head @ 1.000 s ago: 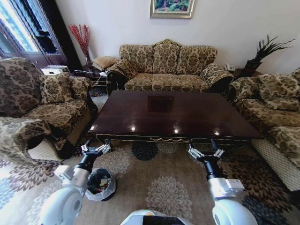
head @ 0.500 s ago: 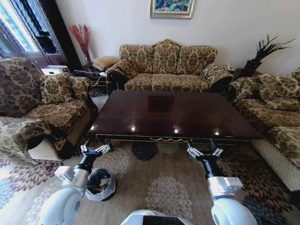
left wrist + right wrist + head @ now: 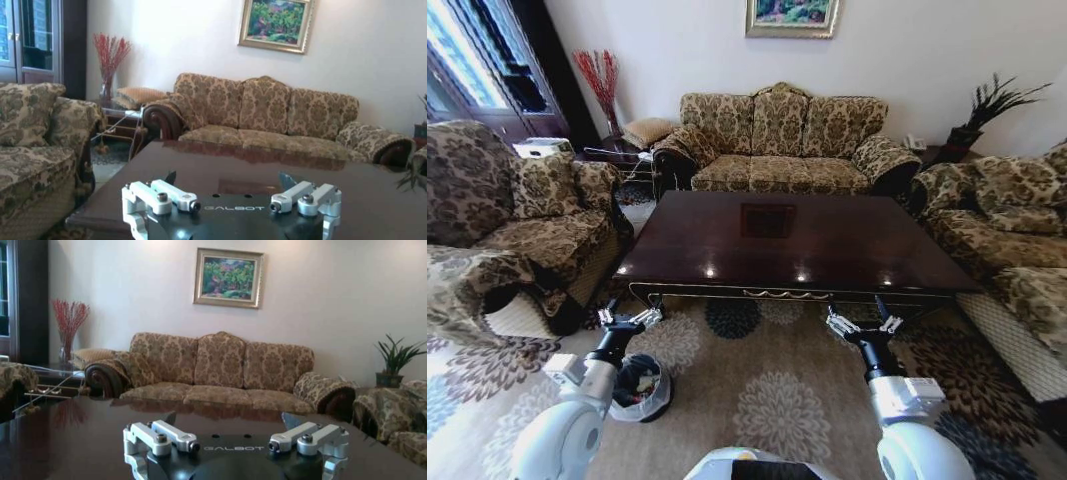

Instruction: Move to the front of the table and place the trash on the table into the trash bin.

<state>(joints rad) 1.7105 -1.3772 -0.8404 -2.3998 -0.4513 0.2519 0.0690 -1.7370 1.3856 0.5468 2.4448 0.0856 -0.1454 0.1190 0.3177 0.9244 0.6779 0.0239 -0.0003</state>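
— Trash bin (image 3: pixel 640 387)? It's on the rug by the left gripper (image 3: pixel 630 319), and there's dark stuff with a bit of red in its bag.

— Both arms look idle?

— Yes. The right gripper (image 3: pixel 863 325) hangs level with the left, each with fingers spread and nothing held, short of the table (image 3: pixel 797 245). I'd say they're simply waiting.

— And the tabletop?

— Bare and glossy; I see no trash on it.

One table (image 3: pixel 807 245). One bin (image 3: pixel 641 388), dark scraps inside, number unclear. Two grippers: left (image 3: pixel 630 318), right (image 3: pixel 863 323). One sofa (image 3: pixel 779 140). Two armchairs: one (image 3: pixel 517 215), other (image 3: pixel 1002 225). One painting (image 3: pixel 791 17). One potted plant (image 3: pixel 987 110). One vase of red twigs (image 3: pixel 603 85).
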